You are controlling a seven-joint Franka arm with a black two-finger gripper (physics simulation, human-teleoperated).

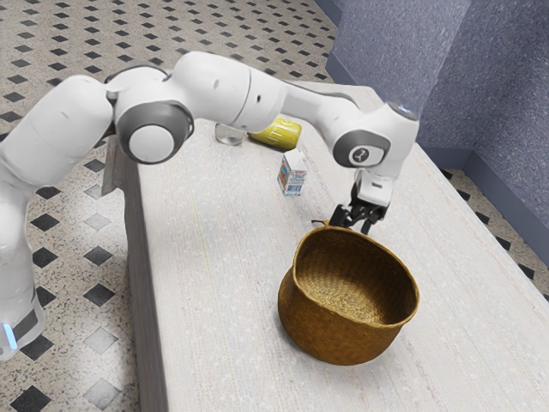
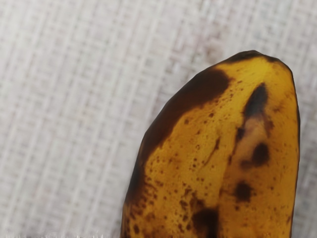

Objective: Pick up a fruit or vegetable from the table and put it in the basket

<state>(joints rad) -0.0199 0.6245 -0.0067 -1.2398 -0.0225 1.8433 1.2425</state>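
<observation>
- Banana (image 2: 213, 148) first: it's right under my hand, big in the wrist view, all yellow-orange with brown freckles and some pretty dark blotches. Pale woven-looking tabletop behind it.
- In the exterior view most of it is tucked out of sight behind the basket's far rim, but what looks like its dark stem (image 1: 319, 222) pokes out on the exterior view's left of the gripper (image 1: 352, 227). Can't tell if it's resting on the table or off it.
- Gripper-wise, honestly can't tell how far open it is, or whether it has hold of the fruit. The tips sit down by that far rim.
- Pose: the arm (image 1: 214, 86) comes in from the exterior view's left, arches high over the table (image 1: 223, 283), then bends sharply at the wrist so the hand (image 1: 372, 189) hangs pointing down, pretty much upright.
- Basket (image 1: 326, 330) is brown, woven, standing upright with its mouth open, nearer the exterior camera than the gripper.
- Further out, a small printed carton (image 1: 292, 174) stands upright toward the exterior view's upper left from the basket.
- Past that there's a yellow can (image 1: 280, 133) lying on its side, and a clear glass thing (image 1: 229, 134) near it.
- Diamond-pattern floor (image 1: 77, 21) and a bluish wall (image 1: 395, 51) round it out.
</observation>
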